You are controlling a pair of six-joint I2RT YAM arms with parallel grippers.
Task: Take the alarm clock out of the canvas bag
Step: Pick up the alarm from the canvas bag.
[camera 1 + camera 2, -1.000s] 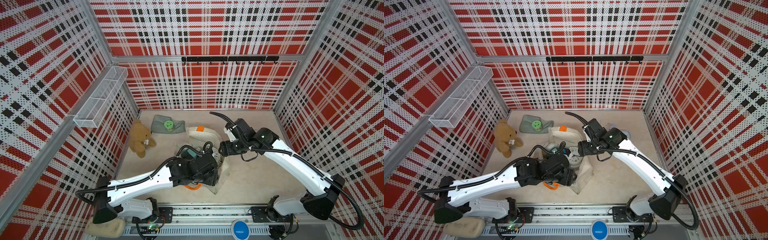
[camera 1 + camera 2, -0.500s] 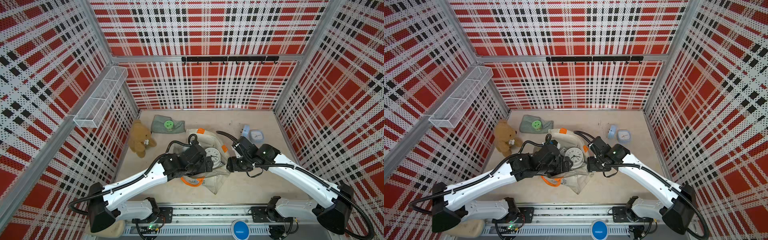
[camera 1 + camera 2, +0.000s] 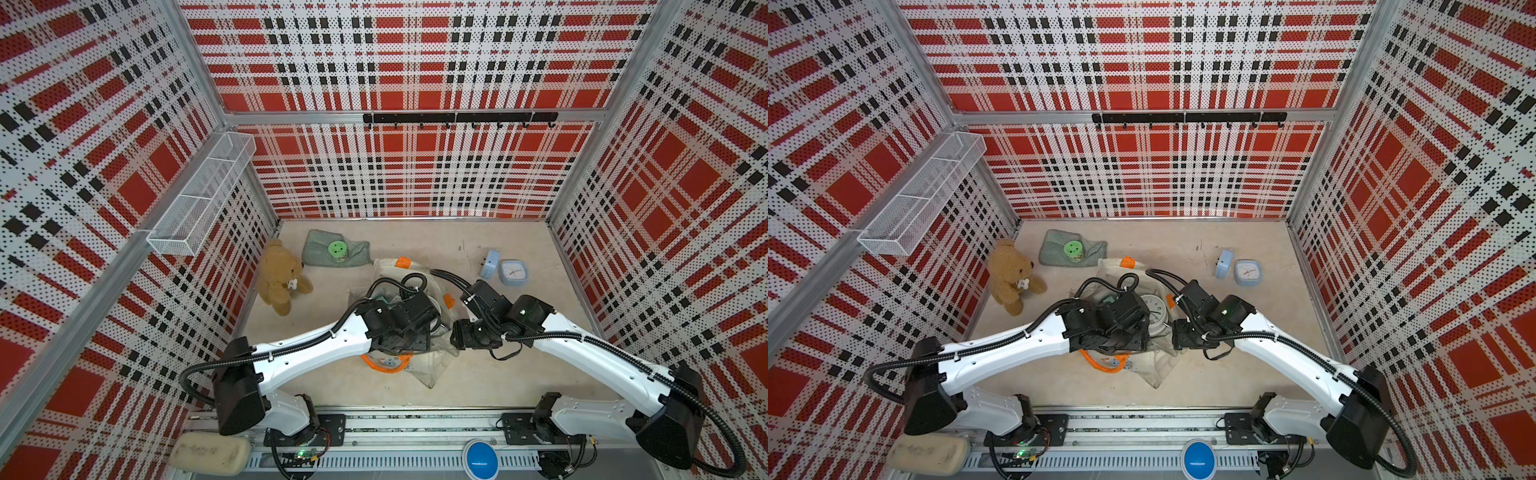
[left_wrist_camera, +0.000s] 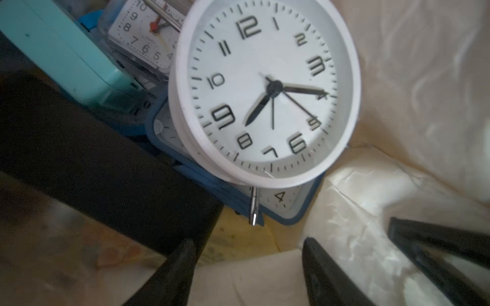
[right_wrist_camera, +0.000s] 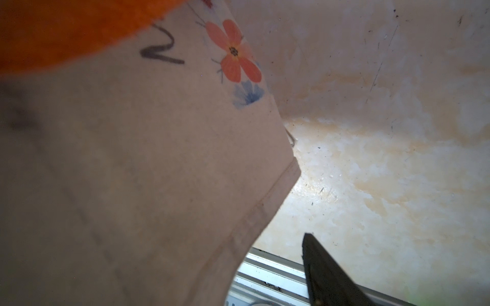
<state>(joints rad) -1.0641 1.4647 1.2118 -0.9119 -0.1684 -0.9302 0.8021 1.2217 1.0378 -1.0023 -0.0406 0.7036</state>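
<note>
The canvas bag (image 3: 430, 370) lies slumped in the middle of the table, cream with an orange handle (image 3: 386, 362). In its mouth lies a round white alarm clock (image 3: 1152, 309), face up (image 4: 265, 87). That clock rests on a blue square clock (image 4: 289, 206), beside a teal box (image 4: 61, 53) and a small clock (image 4: 143, 34). My left gripper (image 4: 246, 243) hovers open just short of the white clock, over bag cloth. My right gripper (image 3: 454, 333) is at the bag's right side, with the flower-printed cloth (image 5: 132, 159) draped over one finger. The other finger (image 5: 323, 267) stands clear of the cloth.
Two light blue clocks (image 3: 513, 272) (image 3: 490, 264) stand at the back right. A teddy bear (image 3: 282, 276) and a grey-green cloth (image 3: 357, 255) with a green cup (image 3: 337, 249) lie at the back left. A wire basket (image 3: 203, 191) hangs on the left wall.
My right arm swung toward the front and now sits at the bag's right side, uncovering the two blue clocks. My left wrist moved back, then over the bag mouth.
</note>
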